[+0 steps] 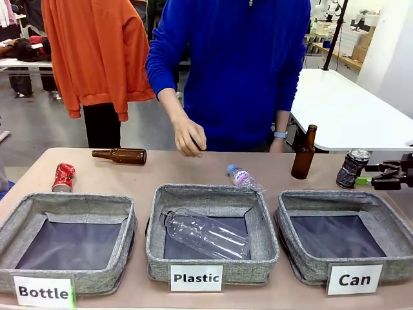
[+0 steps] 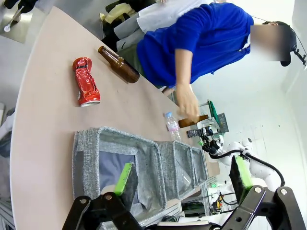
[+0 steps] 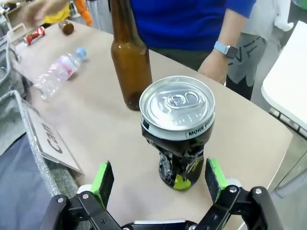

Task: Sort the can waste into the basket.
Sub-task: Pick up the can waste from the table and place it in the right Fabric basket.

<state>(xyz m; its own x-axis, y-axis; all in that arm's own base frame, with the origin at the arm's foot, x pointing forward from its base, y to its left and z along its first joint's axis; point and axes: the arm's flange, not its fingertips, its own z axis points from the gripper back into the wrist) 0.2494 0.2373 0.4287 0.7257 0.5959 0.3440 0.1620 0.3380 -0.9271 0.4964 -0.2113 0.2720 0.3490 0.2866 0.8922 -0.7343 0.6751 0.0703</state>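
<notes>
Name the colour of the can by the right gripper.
Black can with silver top, green marks; best in right wrist view.

front view: black two-finger right gripper with green pads (image 1: 366, 174) cut off by the right edge; grey woven basket labelled "can" (image 1: 322, 196) cropped at its right wall; small clear plastic bottle with blue cap (image 1: 244, 177) partly hidden behind the rim of the grey woven basket labelled "plastic" (image 1: 206, 191); print on the crumpled black-and-silver drink can (image 1: 353, 168) too small to read; right wrist view: upright brown glass bottle (image 3: 130, 62) cut off at the neck by the top edge; person's reaching hand (image 3: 41, 10) blurred; crushed red drink can (image 3: 34, 35) tiny, marks illegible; left wrist view: black two-finger left gripper (image 2: 182, 163) cropped at the bottom edge
</notes>
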